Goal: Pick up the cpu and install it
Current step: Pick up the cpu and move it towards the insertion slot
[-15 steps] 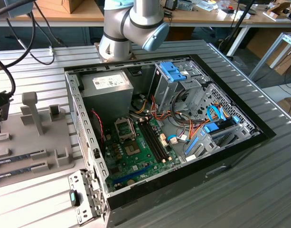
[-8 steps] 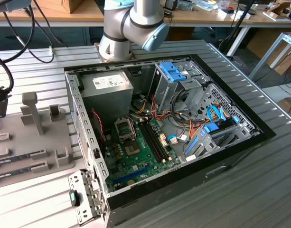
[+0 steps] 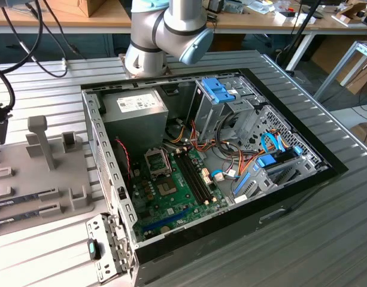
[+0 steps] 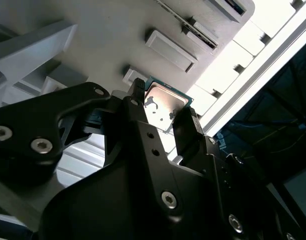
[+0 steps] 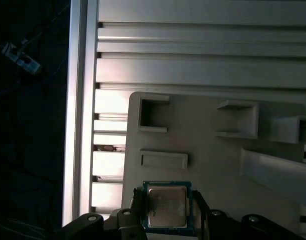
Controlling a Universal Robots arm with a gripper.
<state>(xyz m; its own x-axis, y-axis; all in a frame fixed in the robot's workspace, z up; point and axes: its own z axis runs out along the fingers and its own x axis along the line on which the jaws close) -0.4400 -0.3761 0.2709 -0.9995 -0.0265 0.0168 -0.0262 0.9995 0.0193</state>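
Observation:
The cpu [image 5: 166, 206], a small square chip with a silvery top and a thin green rim, sits between my gripper's [image 5: 167, 209] two black fingers, which press on its opposite edges. In the second wrist view the cpu [image 4: 164, 106] is likewise clamped in the gripper [image 4: 161, 111], over the pale grey holder tray [image 4: 113, 35]. The chip is lifted clear of the tray. In the exterior view the arm's grey and blue joints [image 3: 165, 27] stand behind the open computer case [image 3: 303, 179], whose green motherboard [image 3: 171, 191] carries a metal-framed socket [image 3: 157, 161].
The grey holder tray [image 3: 45, 179] with posts and slots lies on the ribbed aluminium table at the exterior view's left, beside the case. Inside the case are a grey power-supply box [image 3: 135, 110], drive cages [image 3: 231, 101] and bundled cables [image 3: 231, 161]. The table edge [image 5: 80, 110] runs close to the tray.

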